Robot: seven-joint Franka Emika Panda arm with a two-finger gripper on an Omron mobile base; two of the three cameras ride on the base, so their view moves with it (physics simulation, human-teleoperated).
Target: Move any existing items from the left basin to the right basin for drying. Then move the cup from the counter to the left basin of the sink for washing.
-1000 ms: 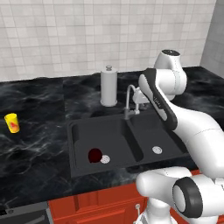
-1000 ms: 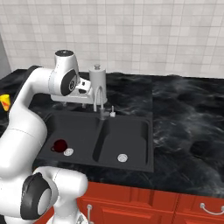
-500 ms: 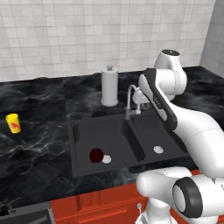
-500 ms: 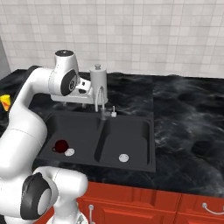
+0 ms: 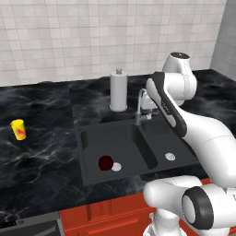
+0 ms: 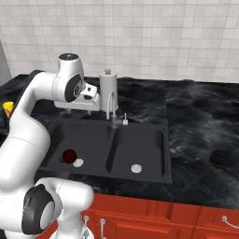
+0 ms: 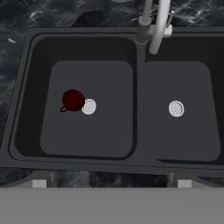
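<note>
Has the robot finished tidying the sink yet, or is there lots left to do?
Nothing looks done yet. The dark red mug sits in the left basin beside its drain. The right basin holds nothing but its drain. The gripper hangs open above the sink, holding nothing. Left to do: move the mug across, then bring the yellow cup from the counter into the left basin.

Dark red mug (image 7: 72, 100) sits on the floor of the left basin (image 7: 52, 131), round, with a small handle, just beside the silver drain and touching or nearly so. The right basin (image 7: 192, 140) of the matte black sink (image 5: 90, 177) lies bare. Out on the marble counter (image 5: 41, 156), well left of the sink, the yellow cup (image 5: 18, 129) stands upright, red mark showing.
</note>
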